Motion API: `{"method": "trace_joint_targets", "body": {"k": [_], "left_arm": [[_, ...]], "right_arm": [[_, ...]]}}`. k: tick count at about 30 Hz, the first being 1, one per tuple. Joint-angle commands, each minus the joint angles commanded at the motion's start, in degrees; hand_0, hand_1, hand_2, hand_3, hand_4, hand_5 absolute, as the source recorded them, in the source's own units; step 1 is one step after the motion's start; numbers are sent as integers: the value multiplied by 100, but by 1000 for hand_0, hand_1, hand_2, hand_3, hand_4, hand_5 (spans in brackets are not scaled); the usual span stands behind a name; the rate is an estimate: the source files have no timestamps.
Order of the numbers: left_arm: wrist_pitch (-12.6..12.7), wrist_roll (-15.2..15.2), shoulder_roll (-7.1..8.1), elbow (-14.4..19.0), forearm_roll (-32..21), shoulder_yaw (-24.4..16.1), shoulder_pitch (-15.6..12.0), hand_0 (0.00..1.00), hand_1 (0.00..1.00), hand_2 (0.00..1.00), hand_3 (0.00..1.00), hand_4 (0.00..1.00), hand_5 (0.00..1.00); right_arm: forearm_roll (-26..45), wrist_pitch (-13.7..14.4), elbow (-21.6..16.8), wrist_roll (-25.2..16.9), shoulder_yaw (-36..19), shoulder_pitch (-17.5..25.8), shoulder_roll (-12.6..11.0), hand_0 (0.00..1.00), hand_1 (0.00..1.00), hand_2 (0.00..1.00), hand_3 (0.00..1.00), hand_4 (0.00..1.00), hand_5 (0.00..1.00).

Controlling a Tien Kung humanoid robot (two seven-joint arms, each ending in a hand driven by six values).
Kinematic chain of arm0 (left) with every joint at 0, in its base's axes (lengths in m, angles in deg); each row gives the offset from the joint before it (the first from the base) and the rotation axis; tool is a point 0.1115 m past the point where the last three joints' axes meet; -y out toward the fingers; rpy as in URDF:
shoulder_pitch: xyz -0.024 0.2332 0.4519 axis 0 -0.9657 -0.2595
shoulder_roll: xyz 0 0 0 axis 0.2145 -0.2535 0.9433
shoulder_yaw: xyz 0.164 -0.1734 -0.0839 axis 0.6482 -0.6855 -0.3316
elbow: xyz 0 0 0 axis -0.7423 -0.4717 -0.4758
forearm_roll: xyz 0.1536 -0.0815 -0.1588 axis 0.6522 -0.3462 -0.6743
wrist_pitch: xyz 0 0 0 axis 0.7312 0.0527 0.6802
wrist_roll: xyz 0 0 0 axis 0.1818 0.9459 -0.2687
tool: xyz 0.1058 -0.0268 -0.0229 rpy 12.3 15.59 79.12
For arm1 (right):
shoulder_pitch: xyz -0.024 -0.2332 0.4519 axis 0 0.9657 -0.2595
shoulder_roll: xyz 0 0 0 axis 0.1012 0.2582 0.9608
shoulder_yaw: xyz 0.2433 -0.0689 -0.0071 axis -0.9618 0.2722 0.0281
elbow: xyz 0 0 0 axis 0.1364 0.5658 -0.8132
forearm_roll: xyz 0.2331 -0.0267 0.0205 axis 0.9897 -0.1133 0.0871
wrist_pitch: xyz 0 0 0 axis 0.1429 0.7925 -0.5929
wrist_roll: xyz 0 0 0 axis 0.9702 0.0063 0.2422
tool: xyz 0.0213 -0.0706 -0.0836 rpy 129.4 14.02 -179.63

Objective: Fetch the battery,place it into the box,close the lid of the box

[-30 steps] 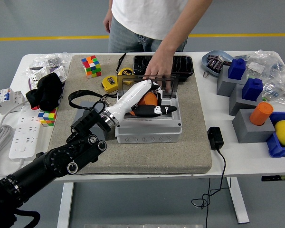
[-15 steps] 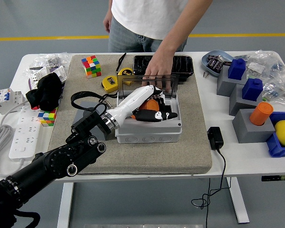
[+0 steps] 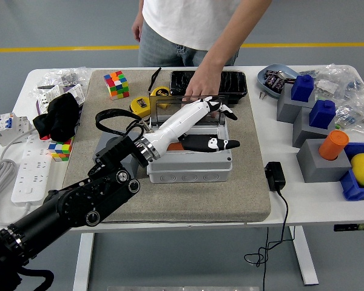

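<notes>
Fingers of the left robot hand [image 3: 209,124] spread loosely, holding nothing, above the open grey plastic box [image 3: 191,159] at frame centre. Inside it, an orange battery [image 3: 181,144] peeks from beneath the white forearm. A person's hand [image 3: 200,91] holds the clear upright lid [image 3: 188,108]. Everything sits on the white desk [image 3: 303,194].
</notes>
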Motion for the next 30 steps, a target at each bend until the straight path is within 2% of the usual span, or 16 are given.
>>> {"method": "trace_joint_targets", "body": {"k": [1,2,7,8,9,12,14,15,17,19,20,22,25,26,28,30], "left_arm": [[-150,96,0,156,26,-95,-23,887,814,738,671,998,781],[-360,258,0,331,24,-232,-51,687,685,646,631,998,775],[-1475,1169,0,1080,-540,-811,-96,687,685,646,631,998,775],[-1736,1385,0,1174,-749,-897,-101,561,651,622,603,998,791],[-1996,1645,0,1267,-1010,-1013,-113,561,651,622,603,998,791],[-2629,2096,0,1314,-1633,-1218,-142,561,651,622,603,998,791],[-3083,2068,0,1297,-2106,-1330,-163,549,657,633,608,998,802],[-3179,1971,0,1286,-2366,-1406,-177,549,657,633,608,998,802],[-2851,1640,0,1263,-2813,-1637,-206,549,657,633,608,998,802],[-2356,1311,0,1179,-3335,-2002,-212,549,657,633,608,998,802],[-2179,1234,0,1142,-3471,-2106,-206,732,767,738,702,998,835],[-1788,1113,0,1050,-3266,-2300,-184,732,767,738,702,998,835],[-1297,937,0,872,-2568,-2564,-153,732,767,738,702,998,835],[-1142,899,0,803,-2344,-2655,-144,869,865,799,755,998,996],[-967,902,0,708,-1823,-2758,-136,869,865,799,755,998,996],[-934,987,0,645,-1376,-2796,-135,869,865,799,755,998,996]], "right_arm": [[-4,0,0,2,-10,-2,0,874,850,813,817,998,998],[-3,-1,0,1,-18,-2,1,874,850,814,816,998,998],[-7,-10,0,4,-33,-1,18,874,850,814,816,998,998],[-4,-10,0,2,-33,-1,21,871,848,812,816,998,998],[9,-10,0,-4,-21,-4,25,871,848,812,816,998,998],[30,-5,0,-15,-2,-13,31,871,848,812,816,998,998],[36,-3,0,-20,0,-18,35,871,848,811,816,998,998],[33,-2,0,-20,-3,-18,37,871,848,811,816,998,998],[19,-2,0,-16,-15,-17,42,871,848,811,816,998,998],[23,-3,0,-19,-17,-15,47,871,848,811,816,998,998],[24,-3,0,-20,-16,-15,46,871,848,811,816,998,998],[11,-2,0,-15,-29,-16,45,871,848,811,816,998,998],[0,0,0,-10,-45,-18,39,871,848,811,816,998,998],[1,4,0,-13,-45,-18,37,870,846,810,816,998,998],[4,6,0,-13,-39,-19,35,870,846,810,816,998,998],[0,8,0,-14,-39,-18,36,870,846,810,816,998,998]]}}
